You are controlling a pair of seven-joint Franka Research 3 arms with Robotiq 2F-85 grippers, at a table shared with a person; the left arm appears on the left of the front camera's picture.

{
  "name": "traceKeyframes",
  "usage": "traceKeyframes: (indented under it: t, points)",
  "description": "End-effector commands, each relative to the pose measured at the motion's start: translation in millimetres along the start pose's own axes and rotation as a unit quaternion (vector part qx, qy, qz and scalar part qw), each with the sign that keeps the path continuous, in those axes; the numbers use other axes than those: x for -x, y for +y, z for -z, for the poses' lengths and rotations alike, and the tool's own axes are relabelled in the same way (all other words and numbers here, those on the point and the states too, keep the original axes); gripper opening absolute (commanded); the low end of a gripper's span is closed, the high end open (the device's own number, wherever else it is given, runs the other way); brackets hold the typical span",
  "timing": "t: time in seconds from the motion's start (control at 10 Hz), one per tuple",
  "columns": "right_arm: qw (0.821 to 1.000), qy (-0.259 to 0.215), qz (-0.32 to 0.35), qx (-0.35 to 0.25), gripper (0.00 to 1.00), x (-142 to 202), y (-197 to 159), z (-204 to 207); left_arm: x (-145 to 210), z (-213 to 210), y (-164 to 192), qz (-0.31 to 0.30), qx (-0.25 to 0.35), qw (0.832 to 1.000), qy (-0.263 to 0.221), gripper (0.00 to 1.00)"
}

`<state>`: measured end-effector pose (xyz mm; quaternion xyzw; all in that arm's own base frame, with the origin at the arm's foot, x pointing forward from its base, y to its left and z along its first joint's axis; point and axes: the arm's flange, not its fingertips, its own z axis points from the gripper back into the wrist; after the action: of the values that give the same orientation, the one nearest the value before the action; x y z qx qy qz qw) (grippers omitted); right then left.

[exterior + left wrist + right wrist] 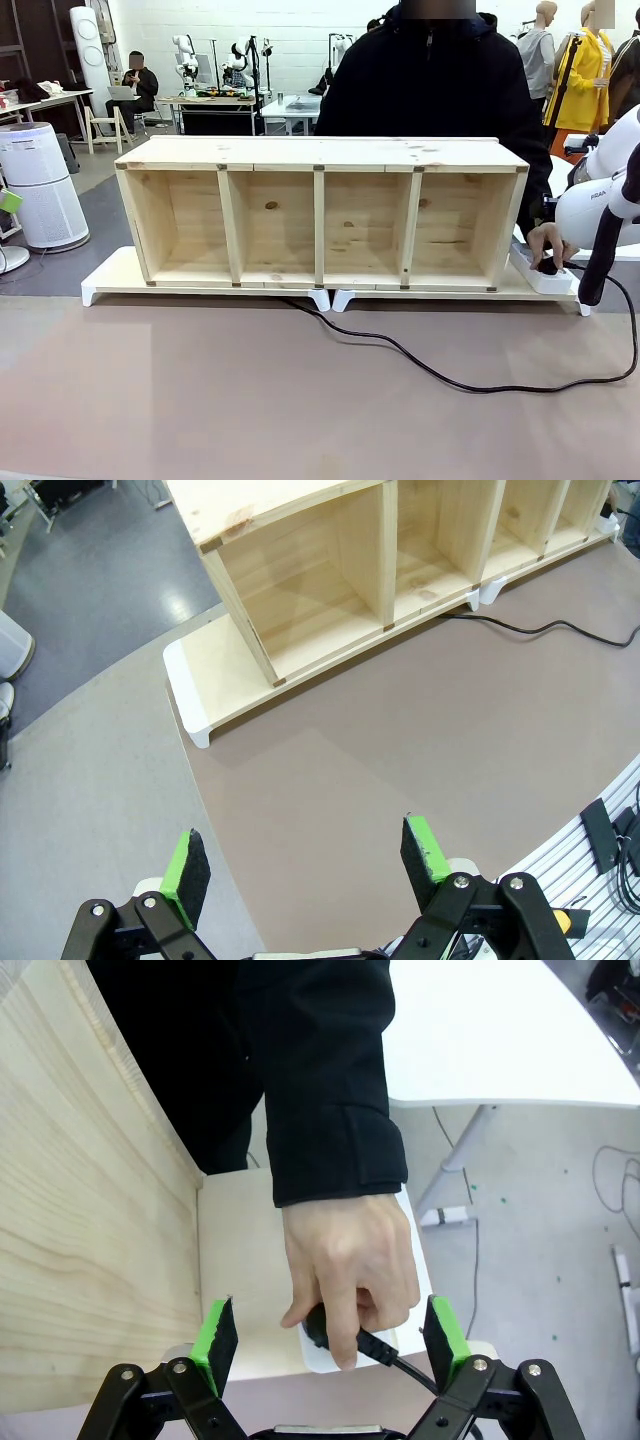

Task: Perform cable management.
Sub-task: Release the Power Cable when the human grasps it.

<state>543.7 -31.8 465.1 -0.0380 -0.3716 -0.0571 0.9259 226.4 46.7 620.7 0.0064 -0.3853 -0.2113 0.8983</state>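
The cable (440,375) is a thin black cord. It comes out from under the middle of the wooden shelf (320,210), loops over the brown table mat and climbs at the right edge to its plug (550,266). A person's hand (350,1260) holds the plug (320,1323) down on the white power strip (312,1360). My right gripper (330,1345) is open just above that hand, one green pad on either side of it and touching nothing. Far to the left, my left gripper (306,858) hangs open over bare mat, with the cable (540,630) well away from it.
The four-compartment shelf stands on a low white-footed board (110,280) along the far side of the table. The person stands behind it. My right arm (600,200) comes in at the right edge. The mat (250,400) in front lies bare apart from the cord.
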Motion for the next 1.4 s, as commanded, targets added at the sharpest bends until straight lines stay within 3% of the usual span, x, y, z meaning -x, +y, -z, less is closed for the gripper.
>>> traceKeyframes:
  t: [0.0,1.3]
  points:
    - [1.000,0.004,-0.002,0.000,0.96,0.7,1.0,0.5,-1.2,1.5,1.4,-0.007,-0.006,1.000,-0.001,1.00]
    - [1.000,0.004,-0.002,0.000,0.96,0.7,1.0,0.5,-1.2,1.5,1.4,-0.007,-0.006,1.000,-0.001,1.00]
